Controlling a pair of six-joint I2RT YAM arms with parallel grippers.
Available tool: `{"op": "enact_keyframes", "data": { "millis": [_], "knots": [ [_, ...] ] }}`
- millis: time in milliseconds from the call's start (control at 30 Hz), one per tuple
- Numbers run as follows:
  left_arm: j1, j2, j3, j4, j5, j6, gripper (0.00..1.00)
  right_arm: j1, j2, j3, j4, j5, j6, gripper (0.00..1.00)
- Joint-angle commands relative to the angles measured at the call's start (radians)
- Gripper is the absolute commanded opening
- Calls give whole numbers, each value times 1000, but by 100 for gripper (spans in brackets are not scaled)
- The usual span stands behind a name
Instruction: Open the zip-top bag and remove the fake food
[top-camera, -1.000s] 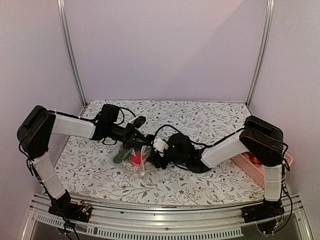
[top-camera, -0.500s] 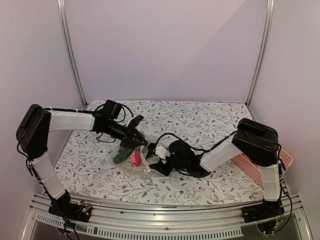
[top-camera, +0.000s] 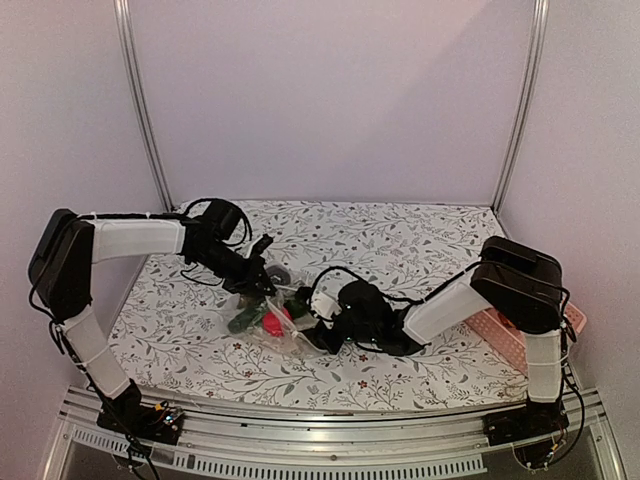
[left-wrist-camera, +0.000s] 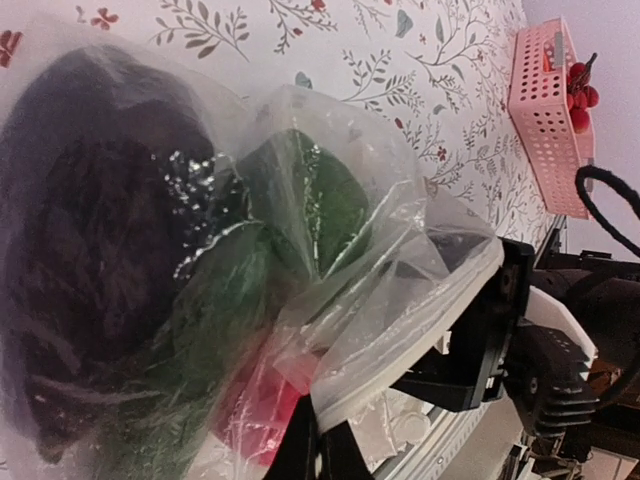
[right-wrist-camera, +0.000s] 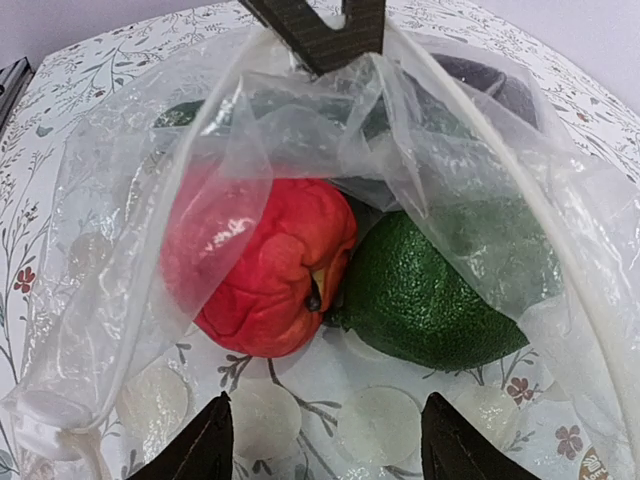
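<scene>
Pinches the upper lip of the zip-top bag (right-wrist-camera: 100, 250) with the left gripper (left-wrist-camera: 318, 455), fingers drawn narrow on the plastic, holding this lip raised above the lower sheet like a small tent. Shows in the right wrist view as a dark forked tip at the very top of the bag's mouth. Faces this open mouth from the opposite side with the right gripper (right-wrist-camera: 326, 415), fingers (right-wrist-camera: 205, 445) spread wide and clamping nothing, only the lower sheet lying between them. Stands, in the left wrist view, with its black body just beside the white zip strip (left-wrist-camera: 420, 345); hard to tell there whether touching it. Carries on the clear plastic a print of pale round dots (right-wrist-camera: 385, 425). Contains the fake food (right-wrist-camera: 260, 265) directly ahead of the right gripper: a red wrinkled piece (right-wrist-camera: 250, 290) touching a round green piece (right-wrist-camera: 430, 295) with pebbled skin, and deeper, nearer to the left gripper, a dark purple eggplant (left-wrist-camera: 90, 250) and a long green piece (top-camera: 243, 320). Lies on the flowered table (top-camera: 420, 240) between the two arms, a little left of the middle. Leaves well apart, at the right edge of the table, a pink basket (left-wrist-camera: 545, 110) with red berries (left-wrist-camera: 580, 85) at its rim.
</scene>
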Motion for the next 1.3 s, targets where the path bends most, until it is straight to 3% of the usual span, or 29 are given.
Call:
{"op": "enact_keyframes", "data": {
  "millis": [0, 200, 467, 900, 1133, 1267],
  "knots": [
    [40, 58, -16, -53, -164, 55, 0, -3, -37, -22, -110, -25, 17, 63],
    [-18, 111, -41, -42, -113, 80, 0, -1, -68, 33, -127, -95, -1, 64],
    [-48, 150, -67, 42, -35, -15, 0, 28, -61, 73, -143, -206, -71, 64],
    [-104, 216, -49, 112, 24, -90, 0, 39, 44, 177, -185, -211, -107, 68],
    [-102, 202, -53, 97, 23, -76, 0, 40, 66, 126, -202, -191, -88, 59],
    [-92, 183, -67, 91, 4, -65, 0, 39, -10, 72, -205, -161, -88, 46]
  ]
}}
